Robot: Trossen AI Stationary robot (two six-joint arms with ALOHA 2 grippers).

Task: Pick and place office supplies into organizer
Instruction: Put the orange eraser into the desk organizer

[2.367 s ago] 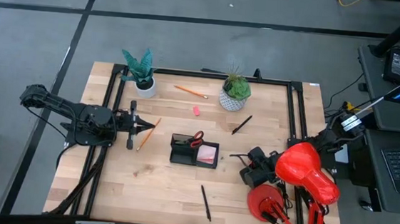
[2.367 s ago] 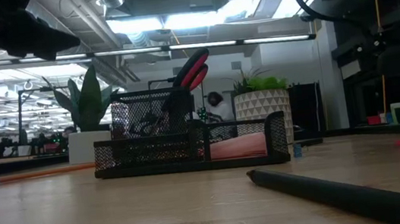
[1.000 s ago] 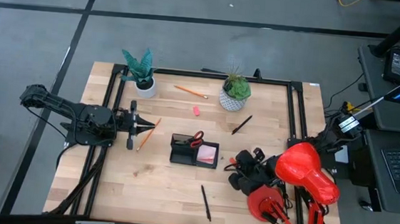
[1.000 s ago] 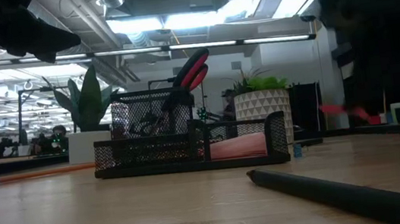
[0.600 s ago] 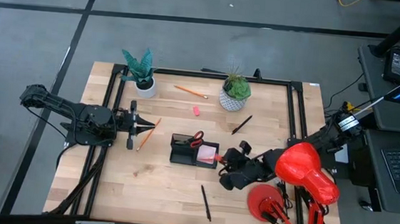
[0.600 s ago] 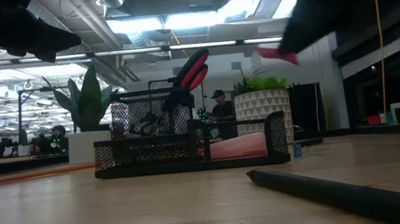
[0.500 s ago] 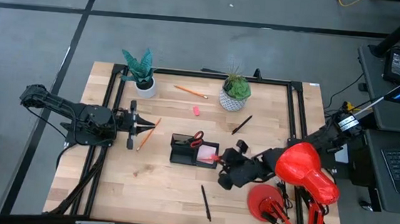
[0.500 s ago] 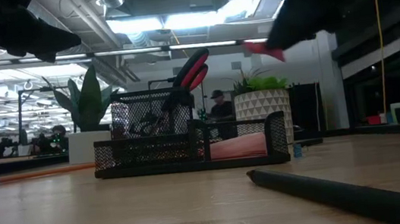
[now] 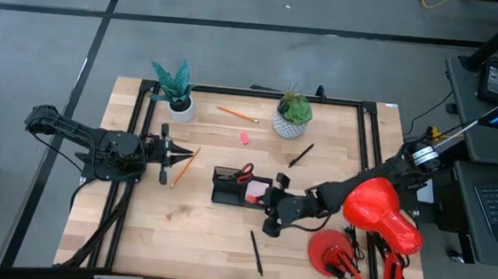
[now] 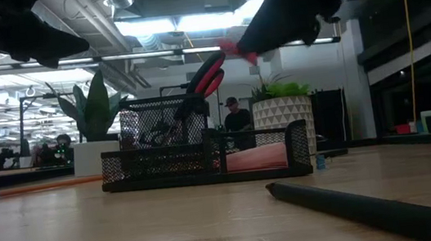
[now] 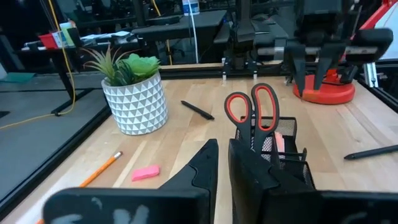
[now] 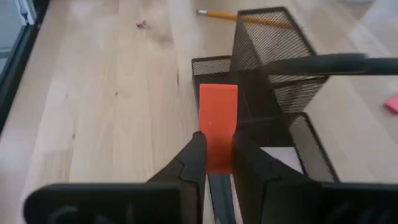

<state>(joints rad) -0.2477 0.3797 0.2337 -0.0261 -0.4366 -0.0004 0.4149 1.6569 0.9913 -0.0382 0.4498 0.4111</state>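
Observation:
The black mesh organizer (image 9: 227, 189) stands mid-table, with the red-handled scissors (image 9: 245, 170) upright in its tall compartment and the pink sticky-note block (image 9: 258, 192) in its tray. My right gripper (image 9: 270, 200) hovers at the organizer's right end, shut on an orange-red eraser (image 12: 217, 109). My left gripper (image 9: 185, 155) waits shut by the table's left edge, next to an orange pencil (image 9: 184, 166). On the table lie a second pencil (image 9: 238, 114), a pink eraser (image 9: 244, 137) and two dark pens (image 9: 256, 251) (image 9: 301, 155). My right gripper pinches the orange-red eraser by its near end (image 12: 217, 148) between the two fingers. The rest of the eraser sticks out past the fingertips (image 12: 194, 144). The fingers come from the table's right, slanting down. The eraser (image 10: 233, 51) is lifted clear, above the organizer (image 10: 204, 159).
Two potted plants (image 9: 175, 89) (image 9: 293, 114) stand along the far edge. A red desk lamp (image 9: 376, 216) covers the right arm at the near right corner. One dark pen (image 10: 375, 208) lies near the low camera. Bare wood lies at the near left.
My right gripper has carried the orange-red eraser from beside the red lamp toward the table's left, up to the organizer's right end, rising as it went. It has stayed shut on the eraser.

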